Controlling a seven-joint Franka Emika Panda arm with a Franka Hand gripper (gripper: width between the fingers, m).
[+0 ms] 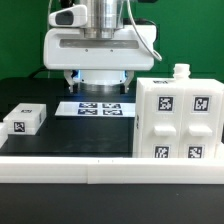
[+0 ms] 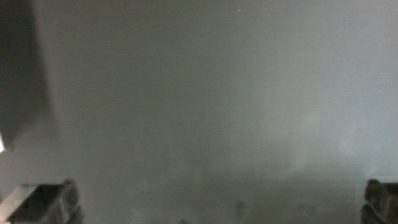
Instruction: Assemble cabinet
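Exterior, cabinet: the large white tagged box (image 1: 178,120) stands upright on the black table (image 1: 60,138) at the exterior view's right, well apart from the arm.
Exterior, gripper (image 1: 100,86): hangs low over the marker board (image 1: 100,107); fingers are spread wide here.
Exterior, small tagged block (image 1: 27,118): at the exterior view's left, alone.
Wrist, fingertips (image 2: 45,203): spread wide with nothing between them, over a blurred grey surface.
Risk: a sideways move toward the cabinet at this low height would likely knock or tip it.
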